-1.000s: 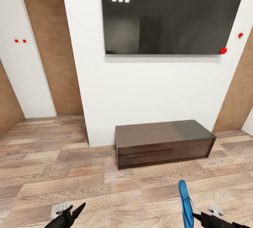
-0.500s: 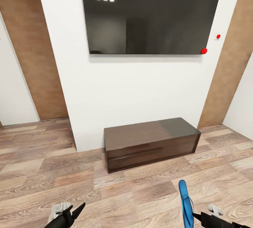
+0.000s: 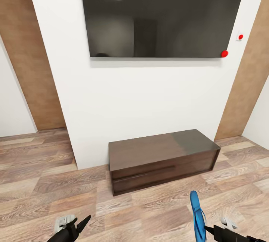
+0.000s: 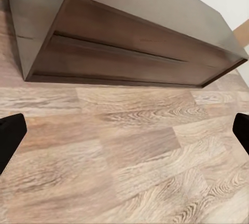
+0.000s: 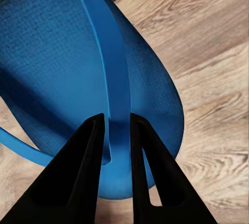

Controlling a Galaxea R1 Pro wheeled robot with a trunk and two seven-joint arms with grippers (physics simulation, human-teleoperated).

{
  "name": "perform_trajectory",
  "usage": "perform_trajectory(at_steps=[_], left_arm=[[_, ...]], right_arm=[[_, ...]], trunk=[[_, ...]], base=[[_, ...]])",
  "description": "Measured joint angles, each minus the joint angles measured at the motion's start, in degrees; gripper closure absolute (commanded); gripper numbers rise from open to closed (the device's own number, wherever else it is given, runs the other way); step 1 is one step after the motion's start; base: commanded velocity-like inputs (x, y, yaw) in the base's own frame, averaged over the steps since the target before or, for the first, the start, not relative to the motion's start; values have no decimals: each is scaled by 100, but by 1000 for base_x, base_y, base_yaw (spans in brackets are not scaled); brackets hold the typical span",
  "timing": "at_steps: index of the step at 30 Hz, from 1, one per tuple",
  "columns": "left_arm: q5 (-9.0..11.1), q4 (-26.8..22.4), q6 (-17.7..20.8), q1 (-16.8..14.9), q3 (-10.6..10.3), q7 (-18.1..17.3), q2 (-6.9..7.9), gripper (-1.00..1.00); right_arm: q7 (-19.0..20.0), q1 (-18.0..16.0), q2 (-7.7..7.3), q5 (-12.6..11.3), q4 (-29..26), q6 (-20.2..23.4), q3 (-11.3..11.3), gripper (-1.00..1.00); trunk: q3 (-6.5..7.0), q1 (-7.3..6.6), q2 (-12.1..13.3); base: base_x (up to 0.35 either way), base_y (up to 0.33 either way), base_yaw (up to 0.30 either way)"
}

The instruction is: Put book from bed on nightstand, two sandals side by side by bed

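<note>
Your right gripper [image 5: 115,130] clamps one sandal [image 3: 197,214] at five o'clock, left gripper [image 4: 124,130] gapes empty; bed placement remains.

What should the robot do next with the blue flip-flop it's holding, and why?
Probably keep the right gripper shut on the sandal and turn the base away to look for the bed. Ahead I see a white wall with a dark screen and the long low bench, so this seems no place to set it down. The left gripper is open, holding nothing.
</note>
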Motion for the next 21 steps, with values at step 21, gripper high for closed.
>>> perform_trajectory(at_steps=[21], left_arm=[[8,0,0,0,0,-6,-1,-100]], right_arm=[[-8,0,0,12,0,-5,3,100]], trunk=[[0,0,0]], base=[[318,0,0]])
